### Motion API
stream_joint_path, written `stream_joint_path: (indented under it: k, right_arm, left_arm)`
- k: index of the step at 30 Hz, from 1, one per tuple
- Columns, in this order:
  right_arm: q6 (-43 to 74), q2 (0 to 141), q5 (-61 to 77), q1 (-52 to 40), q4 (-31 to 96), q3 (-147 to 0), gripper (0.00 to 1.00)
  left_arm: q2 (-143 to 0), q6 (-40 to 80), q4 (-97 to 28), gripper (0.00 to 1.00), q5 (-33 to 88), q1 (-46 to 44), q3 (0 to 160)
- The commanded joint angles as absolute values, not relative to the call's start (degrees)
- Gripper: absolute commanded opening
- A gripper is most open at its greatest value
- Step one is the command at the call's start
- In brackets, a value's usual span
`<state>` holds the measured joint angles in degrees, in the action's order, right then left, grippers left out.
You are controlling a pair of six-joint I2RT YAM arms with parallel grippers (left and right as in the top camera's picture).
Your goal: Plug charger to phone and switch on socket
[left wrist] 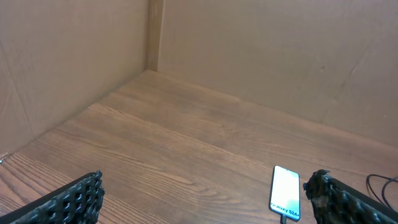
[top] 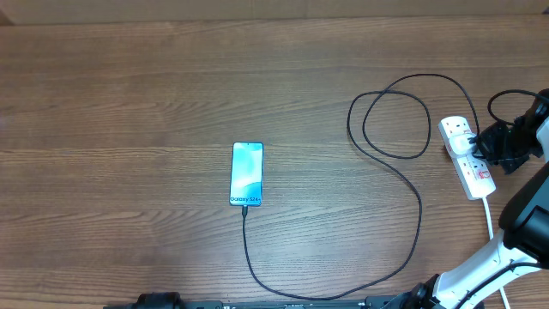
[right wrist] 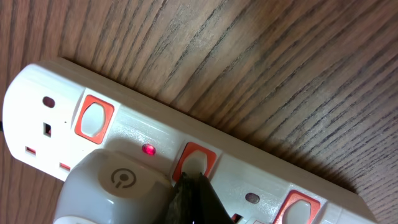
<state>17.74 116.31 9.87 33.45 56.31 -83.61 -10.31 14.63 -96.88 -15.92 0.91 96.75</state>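
Fingertips of the right pincer (right wrist: 191, 194), clenched together, touch the middle red switch (right wrist: 195, 160) of the socket (right wrist: 140, 121), far right on the worktop (top: 129, 103). Press squarely, lightly; its lamp (right wrist: 148, 149) glowing suggests power is on. The charger (top: 244, 230) runs left into the phone (top: 246, 174), mid-worktop.

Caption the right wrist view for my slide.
Right gripper, closed, at the middle red switch of the power strip; red light glows beside white adapter.
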Motion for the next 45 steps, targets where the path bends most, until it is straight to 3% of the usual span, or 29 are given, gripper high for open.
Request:
stream_joint_path:
  k: [1, 7, 15, 19, 23, 26, 32, 36, 45]
  right_arm:
    - [17.06, 118.67, 12.12, 32.84, 57.01, -84.25, 0.04]
    - [16.16, 114.48, 12.32, 32.84, 63.13, -87.64, 0.04]
    - [17.26, 93.08, 20.71, 33.01, 62.50, -92.18, 0.04]
    - [26.89, 78.94, 31.09, 33.17, 48.86, -96.71, 0.04]
    - [31.44, 69.43, 31.44, 33.17, 30.28, -99.53, 0.04]
    - [31.53, 65.47, 31.44, 33.10, 25.54, -102.26, 0.04]
    - [24.93, 61.71, 30.22, 29.80, 33.06, -104.97, 0.04]
    - [21.67, 58.78, 20.69, 24.43, 38.89, -104.68, 0.06]
    - [18.96, 48.66, 16.51, 19.59, 39.97, -100.64, 0.07]
  left_arm:
    - [-9.63, 14.20, -96.77, 1.00, -16.49, 1.50, 96.57]
    - [-8.16, 14.20, -96.77, 1.00, -16.49, 3.03, 96.42]
    - [-0.56, 14.20, -96.53, 1.00, -16.49, 4.10, 98.59]
    - [-0.32, 14.20, -96.77, 1.00, -16.51, 4.29, 99.63]
    - [-0.32, 14.17, -96.77, 1.00, -16.51, 3.40, 99.50]
    - [-0.32, 14.17, -96.77, 1.00, -16.51, 3.31, 99.50]
    - [-0.32, 14.20, -96.77, 1.00, -16.51, 3.40, 99.50]
    - [-0.32, 14.17, -96.79, 1.00, -16.51, 3.57, 99.50]
    - [-0.32, 14.22, -96.44, 1.00, -17.37, 3.62, 99.48]
